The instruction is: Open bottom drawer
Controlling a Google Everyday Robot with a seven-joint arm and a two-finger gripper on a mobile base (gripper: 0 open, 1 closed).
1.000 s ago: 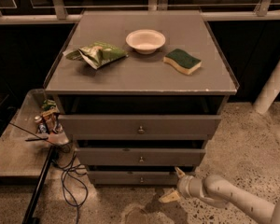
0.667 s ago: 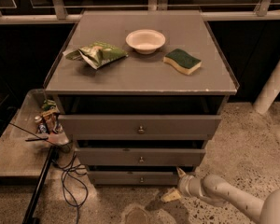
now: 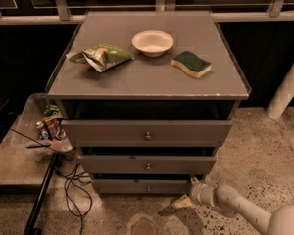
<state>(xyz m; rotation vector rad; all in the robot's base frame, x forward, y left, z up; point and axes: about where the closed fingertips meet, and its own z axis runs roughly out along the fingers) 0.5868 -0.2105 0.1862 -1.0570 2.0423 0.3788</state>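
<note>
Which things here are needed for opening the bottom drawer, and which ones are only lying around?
For the job: bottom drawer, its knob, gripper low beside the drawer's right end.
Just lying about: green bag, white bowl, sponge, all on the cabinet top; cable on the floor.

- This looks like a lab or test space: a grey three-drawer cabinet [image 3: 147,77] stands alone on a speckled polished concrete floor [image 3: 264,151].
- Behind the cabinet run dark glass panels in pale metal frames [image 3: 29,19].
- Left of the cabinet, a loose black cable [image 3: 65,192] trails.
- My gripper [image 3: 183,201] hangs low by the cabinet's bottom right corner.
</note>
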